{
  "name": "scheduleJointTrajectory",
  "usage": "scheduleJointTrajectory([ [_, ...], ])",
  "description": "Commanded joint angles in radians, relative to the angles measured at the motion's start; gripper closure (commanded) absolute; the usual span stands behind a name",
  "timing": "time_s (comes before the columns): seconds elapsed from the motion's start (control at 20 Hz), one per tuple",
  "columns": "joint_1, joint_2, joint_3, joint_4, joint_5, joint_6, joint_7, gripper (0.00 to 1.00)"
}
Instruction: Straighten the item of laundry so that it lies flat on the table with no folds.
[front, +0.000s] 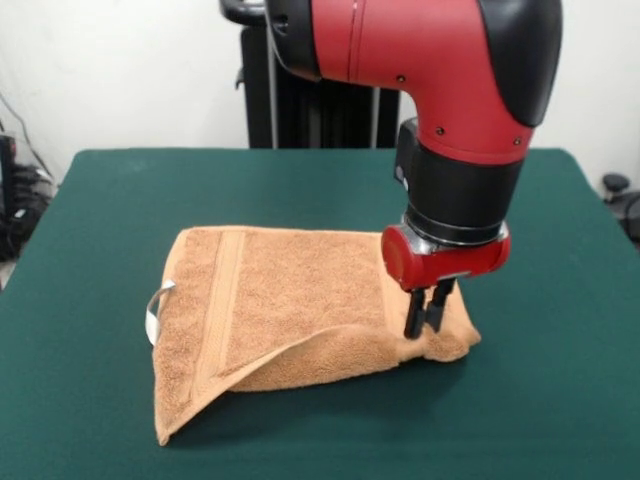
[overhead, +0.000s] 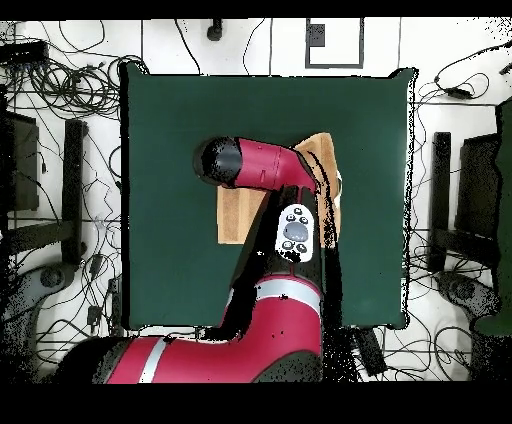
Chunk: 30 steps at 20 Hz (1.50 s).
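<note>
The orange-tan towel (front: 290, 300) lies folded over on the green table (front: 100, 200), with a woven band down its left side and a white tag (front: 155, 312) at the left edge. Its top layer ends in a diagonal fold along the near side, and the lower layer shows beneath. My gripper (front: 427, 312) stands upright at the towel's right end, its two black fingers close together and pinching the cloth there. In the overhead view the arm (overhead: 270, 170) covers the gripper and most of the towel (overhead: 238, 215).
The robot's black pedestal (front: 310, 110) stands at the table's far edge. In the overhead view, cables and stands (overhead: 60, 90) lie on the floor around the table (overhead: 170, 120).
</note>
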Motion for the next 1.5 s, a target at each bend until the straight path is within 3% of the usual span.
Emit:
scheduleJointTrajectory([
  [0.05,0.035,0.063,0.083,0.015,0.045,0.030,0.262,0.00],
  [0.95,0.034,0.047,0.083,0.051,0.045,0.053,0.238,0.00],
  [1.25,0.041,0.059,0.086,0.011,0.062,0.067,0.257,0.00],
  [1.5,0.037,0.000,0.092,0.051,0.062,0.162,0.231,0.00],
])
